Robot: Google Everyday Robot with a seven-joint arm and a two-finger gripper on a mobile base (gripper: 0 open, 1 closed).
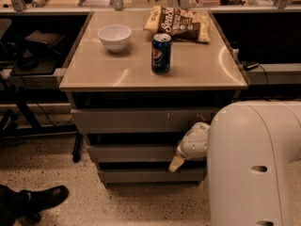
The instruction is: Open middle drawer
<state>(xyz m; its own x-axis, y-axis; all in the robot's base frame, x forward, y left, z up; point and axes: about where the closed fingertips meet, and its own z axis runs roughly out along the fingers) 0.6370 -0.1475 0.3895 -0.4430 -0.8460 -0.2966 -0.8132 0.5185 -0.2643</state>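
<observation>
**Ana:** Where is the hand?

**Ben:** The hand [177,163] is low down, at about 5 o'clock from the middle of the view. It sticks out of the big white arm [254,168] and points down toward 7 o'clock.

**Ana:** Is it spread or pressed together?

**Ben:** I cannot tell. I only see its round white part and a tan tip.

**Ana:** And where is the middle drawer?

**Ben:** The middle drawer [131,153] is the plain grey one under the tabletop [117,72]. It sits between the top drawer [141,120], which is bigger and has pale scratches, and the bottom drawer [141,175], which is the narrowest.

**Ana:** Is the hand near it?

**Ben:** Yes. The hand is at the right end of the middle drawer, at its 3 o'clock side. The tan tip hangs over the dark gap just below it. I cannot tell if the hand is touching the drawer.

**Ana:** What is on top?

**Ben:** A blue can [161,53] stands up near the middle. A white bowl [114,36] is at 10 o'clock from the can. A chip bag [178,23] lies flat at 1 o'clock from the can.

**Ana:** Anything on the floor?

**Ben:** A black shoe [44,199], far out at 8 o'clock.
</observation>
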